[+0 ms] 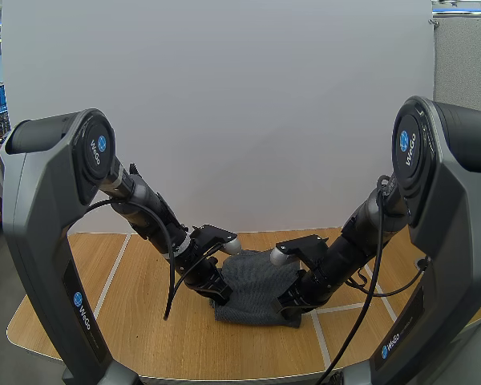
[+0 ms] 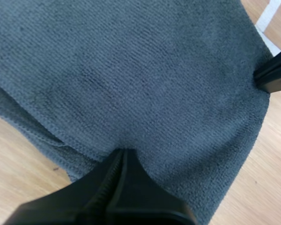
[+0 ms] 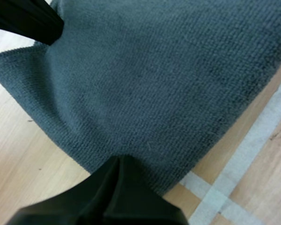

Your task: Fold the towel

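A dark grey towel (image 1: 256, 285) lies folded in layers on the wooden table (image 1: 144, 321), between my two arms. My left gripper (image 1: 219, 295) is down at the towel's near left edge. In the left wrist view its fingers lie together as one wedge (image 2: 123, 152), and the towel (image 2: 140, 70) puckers toward the tip. My right gripper (image 1: 291, 309) is at the near right edge. Its wedge tip (image 3: 119, 158) pinches the towel (image 3: 154, 70) just inside the hem. Each wrist view also catches the other arm's gripper (image 2: 271, 75) (image 3: 37, 23) at the towel's far side edge.
White tape lines (image 1: 112, 273) cross the tabletop, and one (image 3: 225, 187) runs just beside the towel's right corner. The table's rounded front edge (image 1: 224, 375) is close below the towel. Bare wood extends to the left and right of the arms.
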`<action>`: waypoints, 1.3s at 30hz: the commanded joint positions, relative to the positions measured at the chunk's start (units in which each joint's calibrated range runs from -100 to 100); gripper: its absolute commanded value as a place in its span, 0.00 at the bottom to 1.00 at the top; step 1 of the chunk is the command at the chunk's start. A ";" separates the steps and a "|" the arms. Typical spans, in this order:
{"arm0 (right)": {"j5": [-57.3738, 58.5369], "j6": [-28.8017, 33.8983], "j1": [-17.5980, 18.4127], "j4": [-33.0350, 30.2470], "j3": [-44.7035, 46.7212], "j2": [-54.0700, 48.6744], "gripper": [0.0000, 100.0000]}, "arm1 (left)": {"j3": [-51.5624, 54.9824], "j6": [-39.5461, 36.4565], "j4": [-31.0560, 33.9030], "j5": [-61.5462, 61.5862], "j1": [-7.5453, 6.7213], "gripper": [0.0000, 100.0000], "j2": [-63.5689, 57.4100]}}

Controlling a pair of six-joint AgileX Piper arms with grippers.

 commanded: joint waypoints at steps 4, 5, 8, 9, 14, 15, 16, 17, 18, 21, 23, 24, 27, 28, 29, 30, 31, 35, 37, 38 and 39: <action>-2.28 -0.99 0.07 -1.90 0.14 1.04 0.00 | 1.38 0.61 -3.46 -9.42 0.08 0.00 1.95; -1.03 -0.99 0.07 -1.47 -0.21 0.14 0.00 | 1.24 0.61 -3.57 -8.70 0.08 0.00 1.20; 4.62 -0.09 0.07 -0.68 -1.94 -4.06 0.00 | 0.97 0.61 -3.90 -3.43 0.08 0.00 -2.99; 4.83 0.19 0.07 -0.68 -2.42 -5.32 0.00 | 0.97 0.61 -3.90 -0.55 0.08 0.00 -5.63; 4.66 1.29 0.07 -0.80 -4.90 -10.95 0.00 | 0.97 -0.49 -3.90 5.55 0.08 0.00 -16.21; 4.28 1.39 0.07 -0.67 -5.66 -11.08 0.00 | 0.97 -0.58 -3.90 6.47 0.08 0.00 -17.74; 3.79 1.38 0.07 -0.55 -6.21 -11.08 0.00 | 0.97 -0.73 -3.90 7.16 0.08 0.00 -18.84; 2.83 1.38 0.07 -0.10 -6.80 -10.57 0.00 | 0.97 -0.84 -3.90 7.75 0.08 0.00 -19.53; 1.50 1.38 0.07 0.17 -7.27 -9.93 0.00 | 0.97 -0.84 -3.90 8.31 0.08 0.00 -19.73; -2.28 1.38 0.07 0.39 -8.16 -7.20 0.00 | 0.97 -0.84 -3.90 10.36 0.08 0.00 -18.84; -3.87 1.25 0.07 1.23 -8.81 -4.45 0.00 | 1.09 -0.84 -3.90 10.49 0.08 0.00 -17.36; -4.30 0.42 0.07 2.40 -9.26 -2.62 0.00 | 1.09 -0.84 -3.90 10.49 0.08 0.00 -15.98; -4.65 -0.80 0.07 4.33 -9.78 1.25 0.00 | 1.09 -0.84 -3.90 10.49 0.08 0.00 -11.95; -5.25 -1.28 0.07 4.72 -9.90 2.68 0.00 | 1.09 -0.75 -3.77 10.49 0.08 0.00 -10.04; -5.67 -1.38 0.07 4.99 -9.90 3.51 0.00 | 1.09 -0.49 -3.77 10.49 0.08 0.00 -8.81; -6.41 -1.38 0.07 4.99 -9.90 4.09 0.00 | 1.09 -0.19 -3.77 10.49 0.08 0.00 -7.28; -7.05 -1.48 0.07 4.99 -9.90 5.16 0.00 | 1.09 -0.06 -3.77 10.49 0.08 0.00 -5.88; -7.47 -2.22 0.07 4.99 -9.90 7.41 0.00 | 1.09 0.22 -3.77 7.61 0.08 0.00 -1.32; -7.47 -2.22 0.07 4.88 -9.90 8.04 0.00 | 1.09 0.31 -3.77 4.96 0.08 0.00 0.18; -7.47 -2.22 0.07 4.88 -9.90 8.04 0.00 | 1.09 0.43 -3.77 4.33 0.08 0.00 0.79; -7.31 -2.22 0.07 4.88 -9.90 8.04 0.00 | 1.09 0.68 -3.77 4.11 0.08 0.00 1.11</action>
